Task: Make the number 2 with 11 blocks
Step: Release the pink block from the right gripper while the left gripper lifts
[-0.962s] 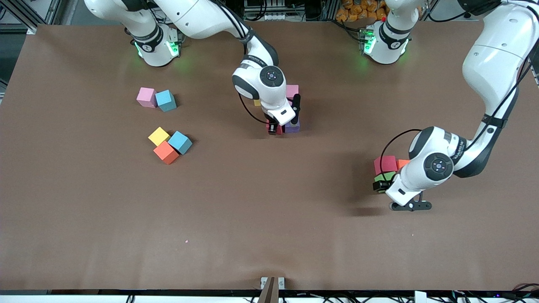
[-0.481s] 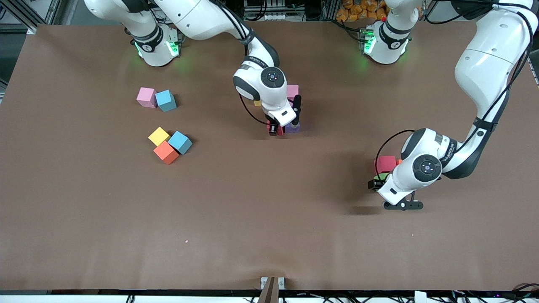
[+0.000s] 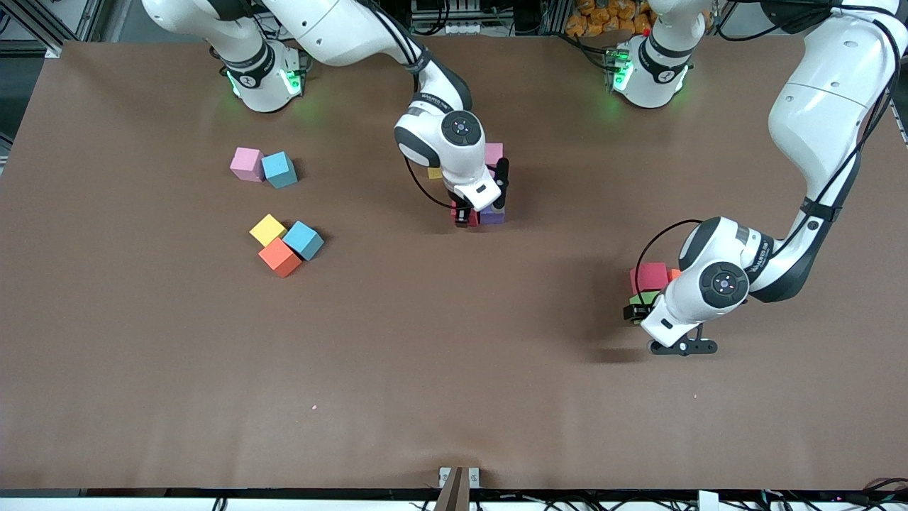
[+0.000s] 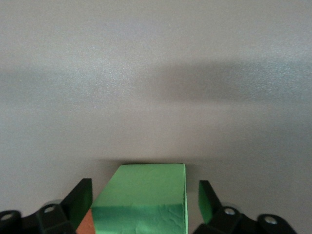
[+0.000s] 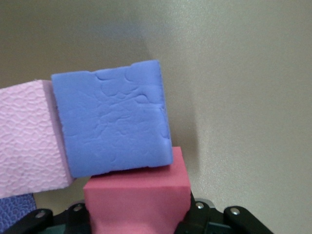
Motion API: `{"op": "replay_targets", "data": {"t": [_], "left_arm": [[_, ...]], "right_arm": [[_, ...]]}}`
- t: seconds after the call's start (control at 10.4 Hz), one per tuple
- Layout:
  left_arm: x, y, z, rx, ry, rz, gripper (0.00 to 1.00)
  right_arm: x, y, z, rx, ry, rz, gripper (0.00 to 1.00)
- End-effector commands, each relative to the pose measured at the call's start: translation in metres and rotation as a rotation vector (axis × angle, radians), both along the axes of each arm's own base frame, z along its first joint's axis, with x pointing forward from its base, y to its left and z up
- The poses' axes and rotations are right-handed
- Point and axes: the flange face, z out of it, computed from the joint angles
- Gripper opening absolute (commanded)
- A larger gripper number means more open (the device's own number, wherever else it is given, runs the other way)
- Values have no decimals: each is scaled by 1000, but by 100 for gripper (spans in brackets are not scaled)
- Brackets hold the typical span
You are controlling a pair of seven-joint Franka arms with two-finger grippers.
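My right arm reaches from its base toward the middle of the tabletop, wrist bent down, and my right pincer (image 3: 464, 216) is clamped tight on a red block (image 5: 136, 202). My left arm bends at the elbow (a deep fold) and drops low at its own end; my left pincer (image 4: 145, 202) stands wide, one finger (image 4: 80, 200) on each flank of a green block (image 4: 141, 197).

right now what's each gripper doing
left gripper: open, fingers either side of the green block, not clamped.
right gripper: shut on the red block.
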Motion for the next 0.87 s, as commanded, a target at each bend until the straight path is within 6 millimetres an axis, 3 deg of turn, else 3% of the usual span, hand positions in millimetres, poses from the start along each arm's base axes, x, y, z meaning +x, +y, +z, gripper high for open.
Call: {"op": "replay_targets", "data": {"t": [0.0,0.19,0.58,0.67,0.77], "left_arm": [[1,3,10,25,-12,4,92],[-1,4,10,31,5,9,92],[-5,1,16,54,34,23,90],[-6,1,16,58,39,24,89],[-5,-3,24,57,29,21,88]], "right_arm": [[0,6,-5,-7,-10,-11,70],[0,5,-5,-8,-9,-11,85],[2,5,2,-2,-13,-16,88],[4,4,4,0,-15,-19,100],[6,3,9,4,-17,-23,100]]}}
